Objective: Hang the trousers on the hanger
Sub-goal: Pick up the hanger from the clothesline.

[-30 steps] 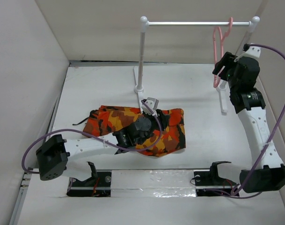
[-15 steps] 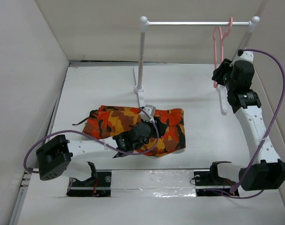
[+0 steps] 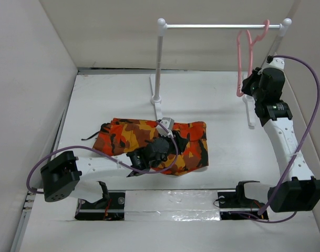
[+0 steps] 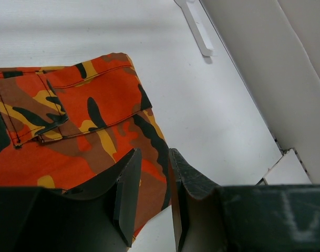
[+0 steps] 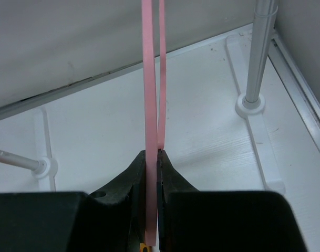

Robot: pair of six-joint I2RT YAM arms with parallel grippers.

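The camouflage trousers point(image 3: 123, 134) lie flat in the middle of the table, and their right edge shows in the left wrist view point(image 4: 70, 105). My left gripper point(image 3: 179, 140) hovers low over that right part. Its jaws point(image 4: 154, 157) stand a narrow gap apart with nothing pinched between them. The pink hanger point(image 3: 239, 58) hangs by its hook from the right end of the white rail point(image 3: 220, 25). My right gripper point(image 3: 247, 84) is shut on the hanger's lower bar. In the right wrist view the pink strip point(image 5: 149, 79) runs up from between the closed jaws point(image 5: 153, 157).
The rail rests on two white posts, left point(image 3: 158, 63) and right point(image 5: 257, 52), with flat feet on the table point(image 4: 196, 29). White walls close in on the left, back and right. A black drawstring point(image 3: 89, 137) trails from the left end of the trousers.
My right gripper has closed on the hanger, and the hanger's hook has tilted slightly on the rail. The left gripper settled a little nearer and lower over the trousers, then held still.
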